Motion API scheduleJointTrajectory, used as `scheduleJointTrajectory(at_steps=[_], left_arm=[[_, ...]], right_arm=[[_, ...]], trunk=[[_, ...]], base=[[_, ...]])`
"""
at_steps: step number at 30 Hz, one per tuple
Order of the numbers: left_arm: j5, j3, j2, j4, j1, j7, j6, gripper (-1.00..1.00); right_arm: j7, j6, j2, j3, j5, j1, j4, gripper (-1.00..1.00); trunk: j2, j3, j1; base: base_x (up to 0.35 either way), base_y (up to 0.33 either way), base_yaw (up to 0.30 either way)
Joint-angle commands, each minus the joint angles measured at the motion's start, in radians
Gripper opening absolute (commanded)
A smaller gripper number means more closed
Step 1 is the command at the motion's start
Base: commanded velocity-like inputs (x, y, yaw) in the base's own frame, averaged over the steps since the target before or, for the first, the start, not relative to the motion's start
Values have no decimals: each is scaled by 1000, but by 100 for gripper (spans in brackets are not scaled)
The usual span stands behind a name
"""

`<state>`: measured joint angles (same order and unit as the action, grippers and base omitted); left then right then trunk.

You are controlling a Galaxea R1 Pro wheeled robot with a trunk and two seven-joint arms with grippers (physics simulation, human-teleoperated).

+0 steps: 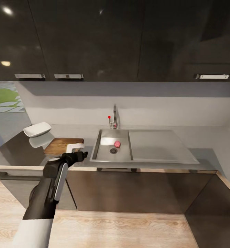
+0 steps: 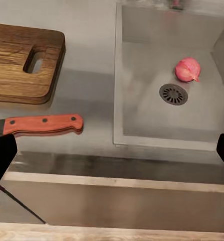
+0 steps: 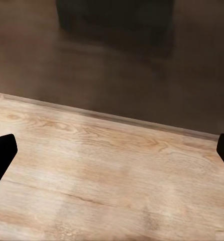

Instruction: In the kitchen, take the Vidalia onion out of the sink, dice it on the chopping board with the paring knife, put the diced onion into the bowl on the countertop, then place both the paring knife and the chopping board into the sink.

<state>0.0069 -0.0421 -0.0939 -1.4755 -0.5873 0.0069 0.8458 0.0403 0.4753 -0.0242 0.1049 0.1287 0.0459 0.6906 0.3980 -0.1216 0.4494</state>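
— Nothing is done yet, as far as I can judge. The Vidalia onion (image 2: 188, 69) lies whole in the sink (image 2: 142, 120), just beside the drain.

— And the tools?

— The paring knife (image 2: 41, 124) rests on the bench near its front edge, just beside the chopping board (image 2: 16, 63). The bowl (image 1: 37, 129) sits toward the bench's left end, with nothing visible in it.

— Grippers?

— The left gripper (image 2: 112, 150) hovers over the bench's front edge, fingers wide apart, holding nothing. The right gripper (image 3: 112, 150), also spread, faces the wooden floor (image 3: 112, 175).

— So everything remains: lifting, dicing, bowling, sinking.
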Motion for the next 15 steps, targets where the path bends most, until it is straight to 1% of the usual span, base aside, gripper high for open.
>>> scheduleJointTrajectory(at_steps=[1,3,5,6,7,11,12,13,14,15], left_arm=[[1,-1,-3,16,-22,1,9,100],[1,-1,-6,45,-54,1,13,100],[1,1,-11,96,-95,1,15,100],[1,3,-12,112,-106,1,15,100],[1,4,-16,146,-127,1,15,100],[-1,10,-32,312,-215,3,11,100],[-1,10,-34,335,-226,4,10,100],[-1,11,-37,381,-248,9,9,100],[-2,12,-42,449,-282,20,7,100],[-2,22,-49,534,-327,38,2,100]], right_arm=[[4,0,0,-1,9,0,1,100],[4,0,1,-1,9,0,1,100],[4,0,1,-1,9,0,1,100],[4,0,1,-1,9,0,1,100],[4,0,1,-1,9,0,1,100],[4,0,1,-1,9,0,1,100],[4,0,1,-1,9,0,1,100],[4,0,1,-1,9,0,1,100],[4,0,1,-1,9,0,1,100],[4,0,1,-1,9,0,0,100]], trunk=[[2,-2,1],[2,-2,1],[2,-2,1],[2,-2,1],[2,-2,1],[2,-2,1],[2,-2,1],[2,-2,1],[2,-1,1],[2,-1,1]], base=[[0,0,0],[0,0,0],[0,0,-8],[0,0,-33],[0,0,-75],[0,0,-169],[0,0,-221],[0,0,-234],[0,0,-246],[0,0,-257]])
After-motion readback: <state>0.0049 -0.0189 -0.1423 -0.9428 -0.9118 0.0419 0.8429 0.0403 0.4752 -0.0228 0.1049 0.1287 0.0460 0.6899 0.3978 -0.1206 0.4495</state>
